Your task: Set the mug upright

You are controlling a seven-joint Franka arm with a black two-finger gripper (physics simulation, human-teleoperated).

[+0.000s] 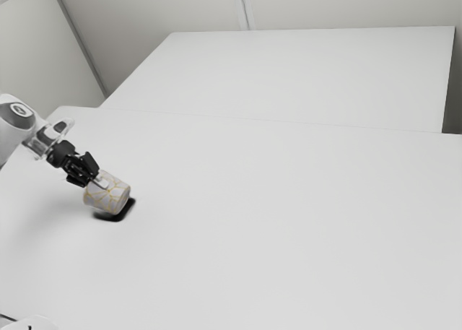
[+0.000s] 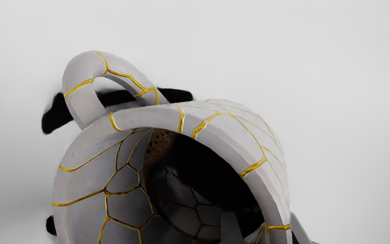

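Apparently the gripper [image 1: 99, 180] is clamped on the mug [image 1: 108, 195], one finger [image 2: 232, 228] inside and the other outside, probably because that hold lets it turn the mug upright. The mug is tilted over the tabletop [image 1: 289, 222], inward from its far corner at the exterior view's left, mouth [image 2: 188, 189] towards the gripper. It is pale, gold-veined, with a looped handle [image 2: 81, 73].
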